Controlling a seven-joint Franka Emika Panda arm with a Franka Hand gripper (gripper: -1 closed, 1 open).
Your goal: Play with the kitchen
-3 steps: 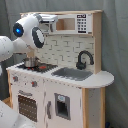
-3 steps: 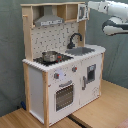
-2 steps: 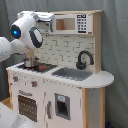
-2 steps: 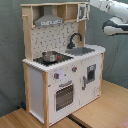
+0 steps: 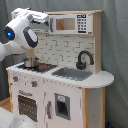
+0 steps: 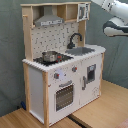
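The kitchen (image 5: 65, 85) (image 6: 60, 75) is a white and light-wood toy unit. It has a grey hood (image 6: 48, 21), a black faucet (image 5: 84, 59) (image 6: 75, 39), a sink (image 5: 74, 74) (image 6: 82, 50) and an oven (image 5: 27, 105) (image 6: 64, 95). A metal pot (image 5: 31, 62) (image 6: 50, 56) stands on the stovetop. The microwave cabinet (image 5: 70, 23) (image 6: 84, 11) sits at the top. My white arm (image 5: 22, 32) (image 6: 116, 22) stands in front of the kitchen. Its gripper (image 5: 44, 17) (image 6: 103, 4) is raised to the height of the top shelf.
A tiled back (image 6: 55, 36) rises behind the stove. In the first exterior view a tiled panel (image 5: 60, 50) backs the counter. The unit stands on a wooden floor (image 6: 95, 112), against a grey curtain (image 6: 10, 60).
In the first exterior view the arm's end has swung up and left toward the kitchen's top. The kitchen and the pot have not moved.
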